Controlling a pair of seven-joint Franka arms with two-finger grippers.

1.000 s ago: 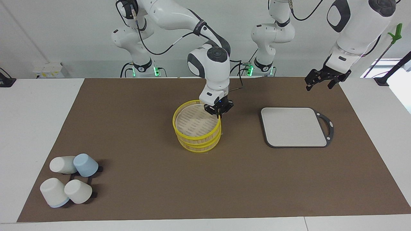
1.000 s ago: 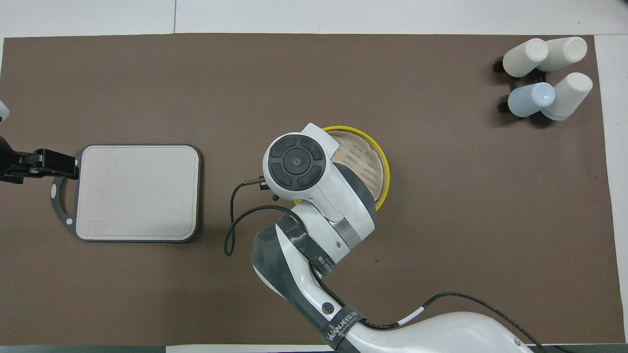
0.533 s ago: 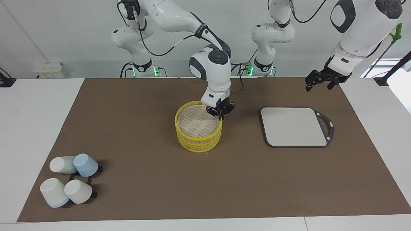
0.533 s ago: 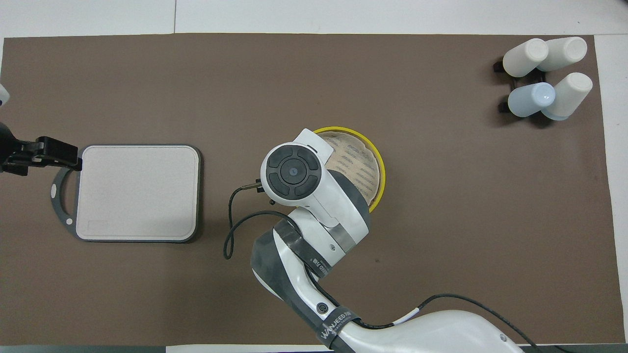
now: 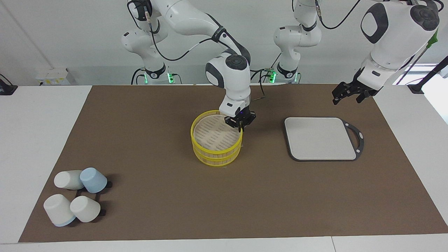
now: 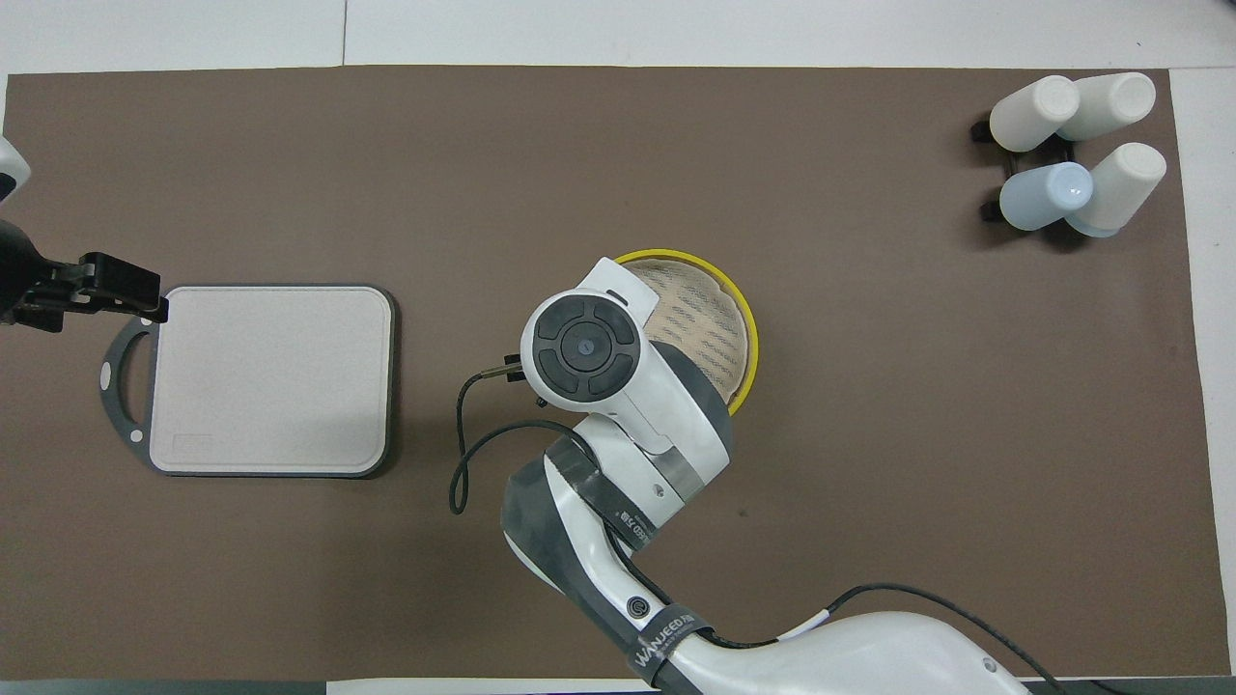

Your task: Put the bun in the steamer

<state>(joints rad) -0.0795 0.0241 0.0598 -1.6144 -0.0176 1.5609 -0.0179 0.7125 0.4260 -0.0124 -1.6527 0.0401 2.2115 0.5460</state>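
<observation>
The steamer [image 5: 211,149] is a yellow-rimmed basket of two stacked tiers at the middle of the brown mat; its slatted floor holds nothing. It also shows in the overhead view [image 6: 710,309], half covered by my right arm. My right gripper [image 5: 240,128] is at the top tier's rim on the side toward the left arm's end, opening on that rim; in the overhead view the arm's wrist hides it. My left gripper [image 5: 345,99] is open and empty in the air over the mat beside the grey board's handle, and shows in the overhead view [image 6: 145,299]. No bun is in view.
A grey square board [image 5: 320,138] with a black handle lies toward the left arm's end [image 6: 270,376]. Several upturned cups [image 5: 75,196] stand on a black rack at the mat's corner toward the right arm's end, farthest from the robots [image 6: 1072,154].
The steamer's top tier was tilted and off-centre one second ago; it now sits level and squared on the lower tier. My left gripper has drifted slightly.
</observation>
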